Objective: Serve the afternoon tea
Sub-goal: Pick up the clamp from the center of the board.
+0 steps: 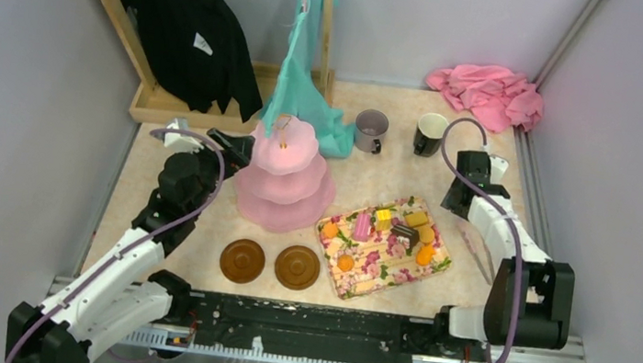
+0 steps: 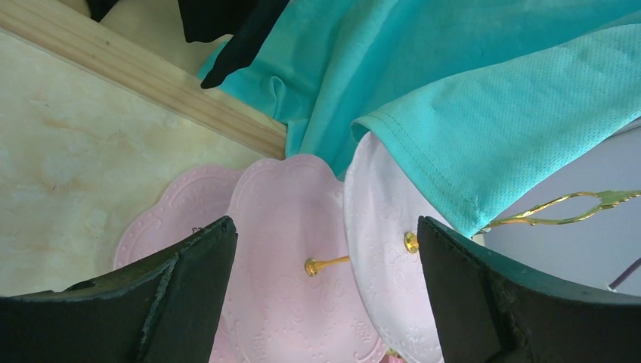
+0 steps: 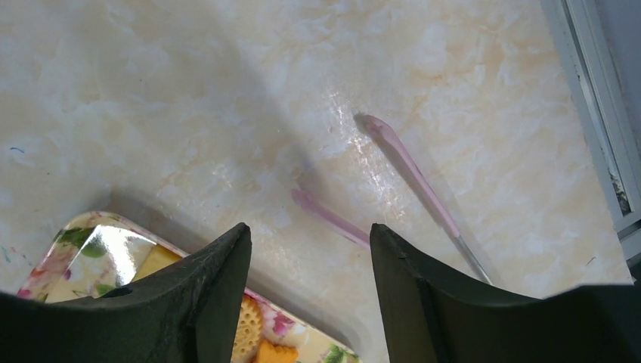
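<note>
Left hand (image 2: pixel 325 227) wide apart beside pink stand (image 1: pixel 285 186), right hand (image 3: pixel 310 234) agape too (both empty).

The left arm (image 1: pixel 117 272) and right arm (image 1: pixel 502 230) share white link shells, black joints and slim purple cables (image 1: pixel 513 302); their jaws are matte black.

The pink scalloped three-tier stand (image 2: pixel 287 249) looks matt, embossed plastic. The teal cloth (image 2: pixel 491 98) is fine mesh; the marbled tabletop (image 3: pixel 227 91) shines.
</note>
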Robot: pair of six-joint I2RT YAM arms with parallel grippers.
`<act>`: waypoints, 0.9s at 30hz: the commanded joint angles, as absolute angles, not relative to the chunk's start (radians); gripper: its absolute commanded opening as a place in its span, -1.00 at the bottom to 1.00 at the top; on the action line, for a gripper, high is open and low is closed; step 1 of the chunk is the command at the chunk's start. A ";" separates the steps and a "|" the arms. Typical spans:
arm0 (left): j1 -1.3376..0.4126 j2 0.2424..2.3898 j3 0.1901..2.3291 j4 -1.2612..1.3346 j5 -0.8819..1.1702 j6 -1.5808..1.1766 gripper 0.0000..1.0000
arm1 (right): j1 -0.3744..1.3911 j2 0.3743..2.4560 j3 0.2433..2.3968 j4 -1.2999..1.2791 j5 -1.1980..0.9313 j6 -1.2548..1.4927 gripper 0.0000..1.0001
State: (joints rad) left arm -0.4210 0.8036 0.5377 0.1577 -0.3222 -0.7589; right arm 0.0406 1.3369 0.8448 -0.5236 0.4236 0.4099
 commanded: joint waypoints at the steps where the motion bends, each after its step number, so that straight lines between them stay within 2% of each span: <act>1: -0.427 0.784 0.536 0.174 -0.325 -0.766 0.87 | 0.035 1.367 0.838 -0.494 0.414 0.393 0.19; 27: -0.429 0.702 0.525 0.124 -0.374 -0.776 0.88 | 0.035 1.502 0.812 -0.425 0.458 0.398 0.19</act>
